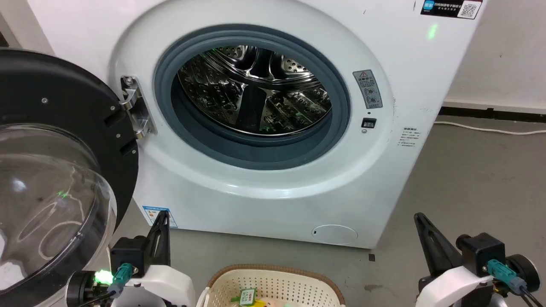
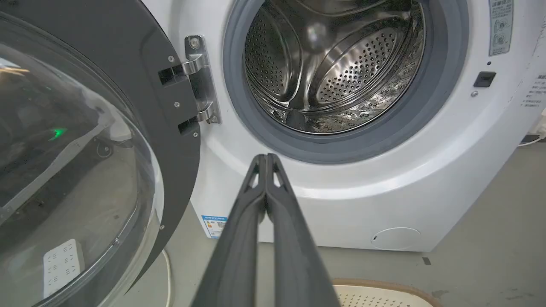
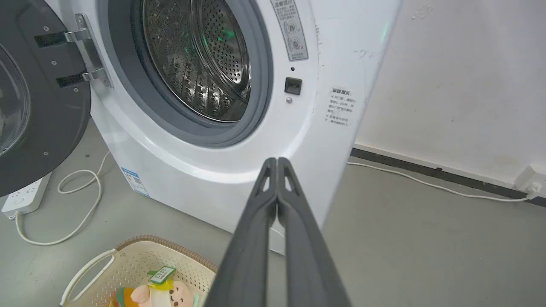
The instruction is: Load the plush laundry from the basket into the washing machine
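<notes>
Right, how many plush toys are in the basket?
2. In the basket, an orange burger plush lies beside a peach-pink figure with a green tag. The picture's edge cuts the basket, so more may be hidden.

My left gripper (image 1: 161,219) and right gripper (image 1: 420,221) each have two long, dark grey, tapering fingers (image 2: 239,238) with triangular cut-outs near the tips. Behind them I see black blocks (image 1: 482,249), white wrist shells (image 1: 448,285) and teal plugs (image 1: 497,268) trailing black cables (image 1: 531,296). A green light (image 1: 102,277) glows by the left plug.
</notes>
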Controlling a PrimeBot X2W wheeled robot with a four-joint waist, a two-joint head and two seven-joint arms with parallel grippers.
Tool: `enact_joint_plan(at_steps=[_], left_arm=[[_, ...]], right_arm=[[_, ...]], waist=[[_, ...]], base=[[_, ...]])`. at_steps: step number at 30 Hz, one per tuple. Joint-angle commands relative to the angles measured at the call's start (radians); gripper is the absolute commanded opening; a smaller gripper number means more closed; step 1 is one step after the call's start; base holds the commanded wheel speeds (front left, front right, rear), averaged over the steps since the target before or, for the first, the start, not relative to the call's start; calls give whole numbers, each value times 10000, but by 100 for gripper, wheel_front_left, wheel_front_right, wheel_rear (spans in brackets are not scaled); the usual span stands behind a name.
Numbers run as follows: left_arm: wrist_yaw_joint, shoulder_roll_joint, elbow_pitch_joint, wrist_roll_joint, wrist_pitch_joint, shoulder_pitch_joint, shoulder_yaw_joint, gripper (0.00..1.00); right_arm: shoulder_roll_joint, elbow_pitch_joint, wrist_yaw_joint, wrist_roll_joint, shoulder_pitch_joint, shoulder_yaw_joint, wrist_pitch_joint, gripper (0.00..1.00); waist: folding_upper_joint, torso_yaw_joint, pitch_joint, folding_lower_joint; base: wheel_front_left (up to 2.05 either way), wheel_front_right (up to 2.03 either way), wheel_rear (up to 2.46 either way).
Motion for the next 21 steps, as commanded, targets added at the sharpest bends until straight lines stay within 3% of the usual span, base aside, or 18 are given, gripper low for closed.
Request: enact_joint_plan(at_steps=[1, 21], left_arm=[[-45, -3, -43, 18, 3, 2, 39, 0], [-45, -3, -43, 18, 3, 2, 39, 0]], right_arm=[[-2, -39, -9, -74, -116, -3, 14, 0], [-2, -39, -9, -74, -116, -3, 14, 0]], waist=[[0, 0, 0, 0], [0, 0, 0, 0]], base=[[0, 0, 0], [0, 0, 0]])
